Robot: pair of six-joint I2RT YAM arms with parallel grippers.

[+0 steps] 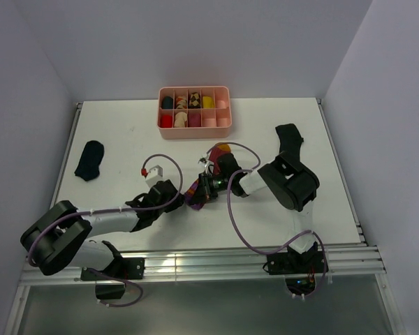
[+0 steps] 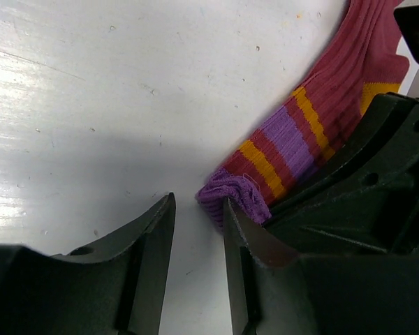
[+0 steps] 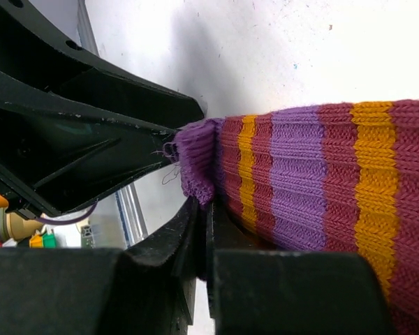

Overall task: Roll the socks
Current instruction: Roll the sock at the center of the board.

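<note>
Left tool [image 2: 195,213]: we are seeing its fingers standing partly spread, bare bench [image 2: 91,105] showing in the gap and nothing held between them
Left tool to cuff: the purple cuff [image 2: 230,199] is touching the tip of one finger [image 2: 246,237]; only its corner is reaching the mouth of the gap, and the rest is lying beyond and off to that finger's side
Right tool [image 3: 204,209]: its fingers are sitting almost pressed together with a thin slit showing; the cuff is bunching right at their tips, and we are not able to tell whether a fold is being pinched
Right arm's approach: it is coming in low from the right, lying along the striped sock [image 2: 293,132] and facing the left tool across the cuff
Sock's place: it is resting on the bench near the middle, between the two tools, and we are judging it not yet rolled
Long axis: from the cuff at the near end it is running away from the arms and slightly rightward, its orange-yellow toe pointing toward the pink tray [image 1: 195,132]
Coming move: we are judging that the left tool is needing a small sideways shift to bring the cuff into its gap; the roll would be running cuff toward toe
Nearer arm: both tools are meeting at the cuff, neither clearly nearer
Black socks: one [image 1: 89,160] is lying well apart at the left, the other [image 1: 290,136] well apart at the right
</note>
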